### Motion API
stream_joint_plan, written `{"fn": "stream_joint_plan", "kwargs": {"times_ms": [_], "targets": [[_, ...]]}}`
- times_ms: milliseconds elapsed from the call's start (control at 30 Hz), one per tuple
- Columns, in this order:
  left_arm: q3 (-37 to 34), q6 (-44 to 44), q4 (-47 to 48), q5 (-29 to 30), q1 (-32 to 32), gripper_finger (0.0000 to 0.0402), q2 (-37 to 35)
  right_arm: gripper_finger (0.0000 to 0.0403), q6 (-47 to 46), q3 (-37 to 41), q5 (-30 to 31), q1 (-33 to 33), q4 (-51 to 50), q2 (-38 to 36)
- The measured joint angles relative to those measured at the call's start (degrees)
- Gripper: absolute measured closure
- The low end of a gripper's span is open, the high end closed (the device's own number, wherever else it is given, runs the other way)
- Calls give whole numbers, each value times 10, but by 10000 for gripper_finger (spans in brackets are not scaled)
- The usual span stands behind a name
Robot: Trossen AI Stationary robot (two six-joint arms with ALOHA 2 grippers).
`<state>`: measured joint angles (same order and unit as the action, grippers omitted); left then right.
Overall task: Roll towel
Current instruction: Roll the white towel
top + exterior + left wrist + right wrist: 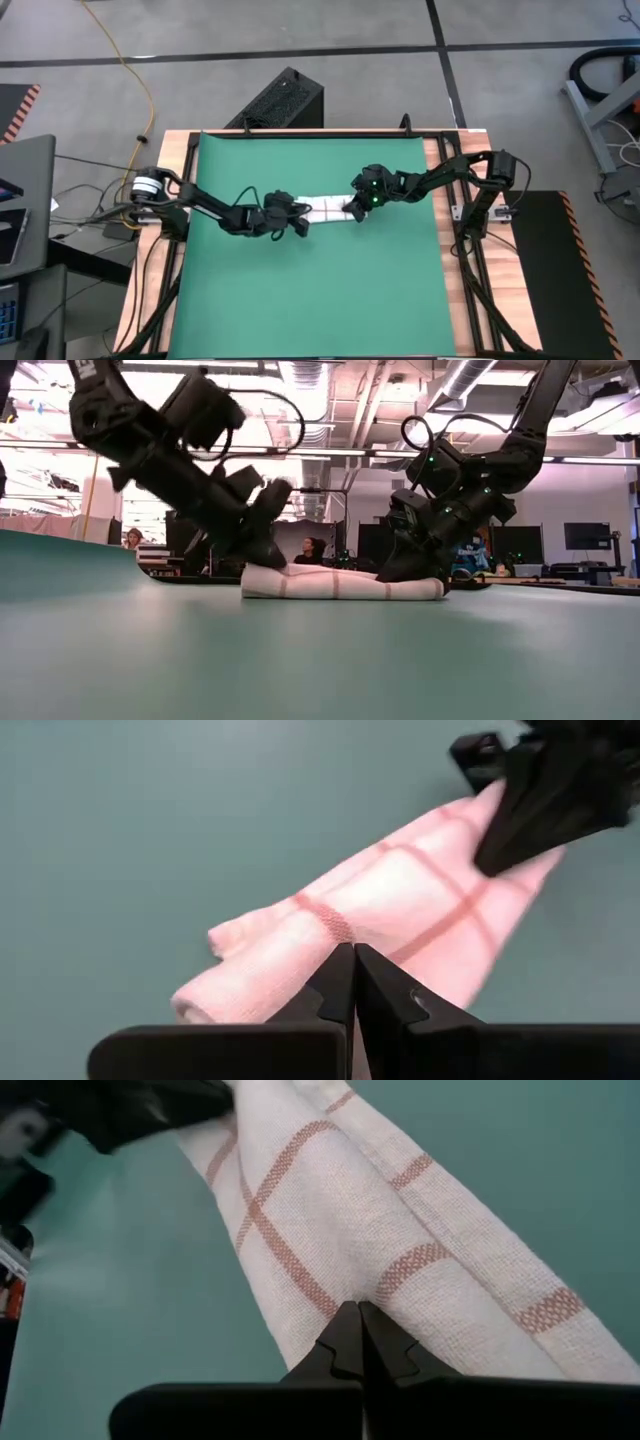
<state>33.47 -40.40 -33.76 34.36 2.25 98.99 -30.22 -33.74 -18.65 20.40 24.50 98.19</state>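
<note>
Towel: the towel (322, 208) lies as a narrow roll near the middle of the green mat (320, 290), its long axis running from 9 o'clock to 3 o'clock in the high view. It is white with thin red-brown grid lines.
Towel shape: in the low view the towel (340, 584) is a low, flattened roll resting on the mat, with folds showing at both ends.
Left gripper: the left gripper (296, 222) sits at the 9 o'clock end of the towel, its arm reaching in from the 9 o'clock edge of the table (155, 300).
Left fingers: pressed together tip to tip (the left wrist view shows no gap), the tips (354, 970) touching the cloth; whether they pinch a fold I cannot tell.
Right gripper: the right gripper (354, 208) is at the 3 o'clock end of the towel, its arm coming from the 3 o'clock side of the table.
Right fingers: together, the tips (358, 1325) down on the towel (330, 1210) at a crease between two folds; a pinch of cloth cannot be made out.
Other arm seen: the left wrist view shows the right gripper (545, 795) as a dark shape on the far end of the towel (390, 910).
Background: people sit beyond the table in the low view (312, 548).
</note>
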Motion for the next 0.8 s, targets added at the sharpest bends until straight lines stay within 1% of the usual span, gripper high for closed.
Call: {"fn": "stream_joint_plan", "kwargs": {"times_ms": [67, 200, 367, 433, 533, 667, 733, 800], "targets": [[0, -2, -8, -13, -5, 401, 17, 396, -12, 0, 2, 0, 0, 0], [1, -2, -9, -21, -14, 402, 42, 396, -26, 0, 8, -1, 2, 0], [1, 20, -3, -44, -32, 401, 42, 396, -30, 0, 9, -1, 2, -3], [1, 25, -1, -62, -39, 401, 42, 396, -30, 0, 14, -1, -5, -19], [2, 24, 5, -86, -45, 401, 42, 396, -27, 1, 23, 1, -31, -61], [2, 38, 5, -101, -45, 401, 42, 396, -4, 0, 76, 0, -70, -132], [2, 40, 5, -102, -45, 401, 42, 396, 12, 0, 93, 0, -70, -150], [1, 42, 4, -106, -45, 401, 42, 396, 27, 0, 97, -1, -67, -153]]}}
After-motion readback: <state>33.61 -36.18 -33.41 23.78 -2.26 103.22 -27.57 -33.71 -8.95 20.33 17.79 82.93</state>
